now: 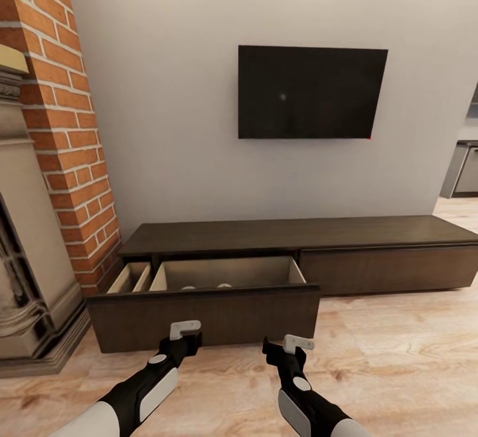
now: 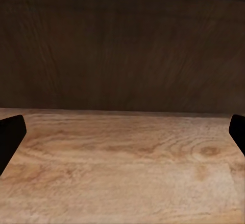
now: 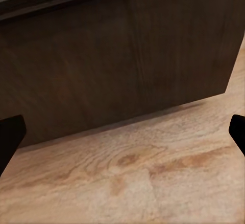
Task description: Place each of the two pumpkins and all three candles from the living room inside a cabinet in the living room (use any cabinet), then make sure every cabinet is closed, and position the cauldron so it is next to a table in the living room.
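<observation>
The long low dark brown cabinet stands against the wall. Its left drawer is pulled out over the floor. Two small pale candle tops peek above the drawer's front panel. My left gripper hovers open just in front of that panel, and the left wrist view faces the dark wood close up. My right gripper is open near the drawer's right end. Nothing sits between either pair of fingers. The pumpkins, the cauldron and the table are out of view.
A brick chimney and stone fireplace stand at the left, close to the drawer's end. A black TV hangs above the cabinet. The cabinet's right front panel is shut. Wood floor spreads to the right.
</observation>
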Available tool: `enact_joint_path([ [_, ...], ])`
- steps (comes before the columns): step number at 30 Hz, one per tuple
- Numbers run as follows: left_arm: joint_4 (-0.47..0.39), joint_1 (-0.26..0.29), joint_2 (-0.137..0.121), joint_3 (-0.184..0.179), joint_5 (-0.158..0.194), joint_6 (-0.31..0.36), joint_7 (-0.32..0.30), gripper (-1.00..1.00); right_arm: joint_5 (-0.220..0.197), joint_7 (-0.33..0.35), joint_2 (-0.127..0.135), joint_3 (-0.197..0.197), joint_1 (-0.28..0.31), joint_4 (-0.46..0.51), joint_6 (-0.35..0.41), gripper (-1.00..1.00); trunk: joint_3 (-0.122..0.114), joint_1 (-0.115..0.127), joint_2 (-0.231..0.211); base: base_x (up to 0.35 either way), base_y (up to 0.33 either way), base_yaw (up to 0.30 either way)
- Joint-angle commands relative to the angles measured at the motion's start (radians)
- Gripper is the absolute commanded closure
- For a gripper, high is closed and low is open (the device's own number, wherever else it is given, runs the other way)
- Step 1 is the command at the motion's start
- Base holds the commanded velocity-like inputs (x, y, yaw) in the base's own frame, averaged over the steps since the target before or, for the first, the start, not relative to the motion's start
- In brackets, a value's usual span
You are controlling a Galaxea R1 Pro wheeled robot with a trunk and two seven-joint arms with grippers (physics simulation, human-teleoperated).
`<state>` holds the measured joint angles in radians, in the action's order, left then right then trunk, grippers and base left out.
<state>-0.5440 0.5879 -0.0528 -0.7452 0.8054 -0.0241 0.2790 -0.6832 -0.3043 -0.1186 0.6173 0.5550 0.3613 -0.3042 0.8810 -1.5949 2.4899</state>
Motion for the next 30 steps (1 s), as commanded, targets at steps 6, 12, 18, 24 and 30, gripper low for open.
enact_joint_path([
  [6, -0.001, 0.001, -0.002, -0.033, 0.009, 0.002, 0.008, -1.0, -0.009, -0.006, 0.002, 0.009, 0.001, -0.001, -0.006, -1.0, 0.001, 0.0, 0.0, 0.13, 0.0, 0.0],
  [12, 0.0, 0.001, -0.001, -0.041, 0.009, 0.004, 0.008, -1.0, -0.009, -0.006, 0.002, 0.009, 0.001, -0.001, -0.007, -1.0, 0.001, 0.0, 0.0, 0.112, 0.001, 0.0],
  [18, 0.001, 0.001, -0.002, -0.042, 0.008, 0.004, 0.008, -1.0, -0.01, -0.003, 0.003, 0.008, 0.001, 0.0, -0.007, -1.0, 0.001, 0.0, 0.0, 0.111, 0.011, 0.0],
  [24, -0.001, 0.001, -0.002, -0.042, 0.008, 0.004, 0.008, -1.0, -0.01, 0.026, 0.003, 0.008, 0.002, 0.0, -0.009, -1.0, 0.001, 0.0, 0.0, 0.01, 0.001, 0.0],
  [30, -0.004, 0.001, -0.003, -0.042, 0.008, 0.004, 0.008, -1.0, -0.01, 0.03, 0.004, 0.009, 0.002, 0.0, -0.009, -1.0, 0.019, -0.007, 0.011, 0.001, 0.0, 0.0],
])
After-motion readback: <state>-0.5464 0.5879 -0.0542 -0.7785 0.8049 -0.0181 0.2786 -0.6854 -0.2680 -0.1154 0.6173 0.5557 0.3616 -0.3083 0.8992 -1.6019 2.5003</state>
